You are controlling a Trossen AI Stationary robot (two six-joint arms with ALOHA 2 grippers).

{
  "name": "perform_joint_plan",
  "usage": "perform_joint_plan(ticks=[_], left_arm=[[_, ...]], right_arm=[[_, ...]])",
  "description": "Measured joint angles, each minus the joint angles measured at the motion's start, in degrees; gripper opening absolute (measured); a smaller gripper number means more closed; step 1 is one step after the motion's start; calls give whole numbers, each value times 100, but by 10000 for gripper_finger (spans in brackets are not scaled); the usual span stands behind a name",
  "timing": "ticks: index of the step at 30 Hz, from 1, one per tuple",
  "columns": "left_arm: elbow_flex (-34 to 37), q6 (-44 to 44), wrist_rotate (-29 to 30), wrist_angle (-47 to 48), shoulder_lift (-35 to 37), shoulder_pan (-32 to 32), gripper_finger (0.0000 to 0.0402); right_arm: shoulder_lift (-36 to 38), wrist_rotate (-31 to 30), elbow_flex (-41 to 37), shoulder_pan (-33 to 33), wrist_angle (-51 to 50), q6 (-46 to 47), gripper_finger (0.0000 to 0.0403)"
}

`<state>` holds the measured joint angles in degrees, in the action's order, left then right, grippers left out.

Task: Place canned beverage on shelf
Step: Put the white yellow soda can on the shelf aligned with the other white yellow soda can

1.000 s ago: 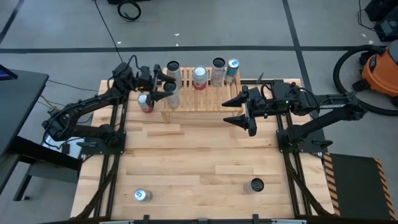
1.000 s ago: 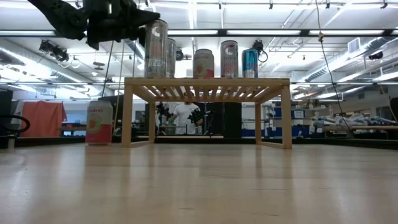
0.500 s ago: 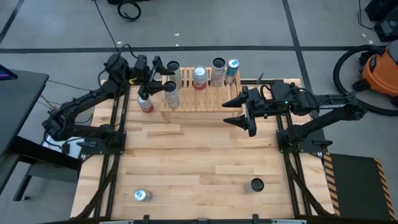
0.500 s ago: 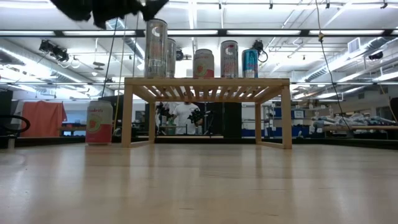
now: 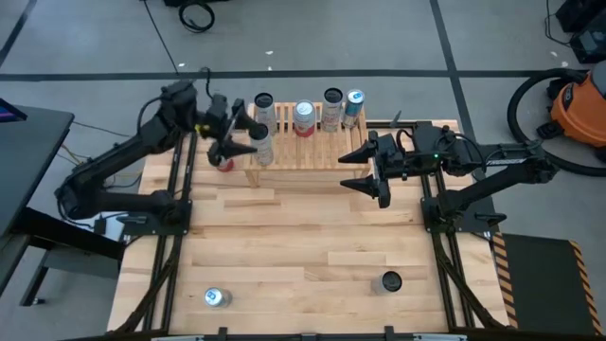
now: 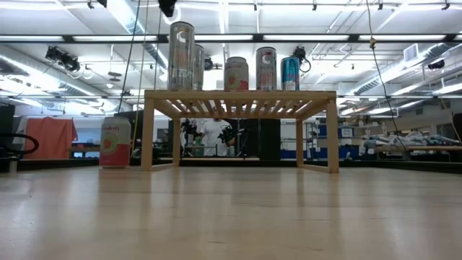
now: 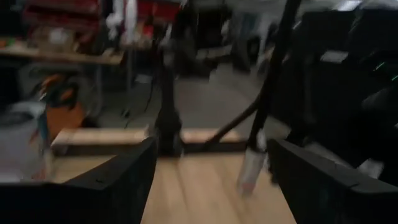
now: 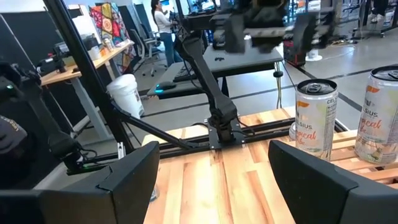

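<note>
The wooden shelf stands at the table's far side, its legs on the tabletop. Several cans stand upright on its slatted top, among them a tall silver one at the left end, a red-and-white one and a blue one. A pink can stands on the table left of the shelf. My left gripper hangs open, high beside the shelf's left end, with nothing between its fingers. My right gripper waits open off the shelf's right end, raised.
Two more cans stand near the table's front edge: a silver-topped one at the left and a dark one at the right. Between them and the shelf lies bare tabletop. An orange vacuum sits beyond the table's right.
My left gripper has risen beside the tall silver can. It stays open. The can stands where it was on the shelf. The right arm has kept still.
</note>
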<state>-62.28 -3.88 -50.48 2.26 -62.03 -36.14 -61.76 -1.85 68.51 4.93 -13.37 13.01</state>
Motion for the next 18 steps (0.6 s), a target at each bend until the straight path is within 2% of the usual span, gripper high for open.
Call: perform_joint_plan(ticks=[4, 7, 12, 18], left_arm=[[2, 792, 1093, 1306, 338, 696, 313], [17, 930, 1582, 1652, 360, 1149, 313], [570, 745, 2145, 1298, 367, 1599, 313], [1773, 582, 2753, 244, 602, 1655, 313]], right_arm=[[0, 0, 0, 1, -9, -158, 311], [0, -6, 0, 0, -7, -165, 311], [0, -94, 0, 0, -17, -127, 311], [0, -107, 0, 0, -59, -83, 311]])
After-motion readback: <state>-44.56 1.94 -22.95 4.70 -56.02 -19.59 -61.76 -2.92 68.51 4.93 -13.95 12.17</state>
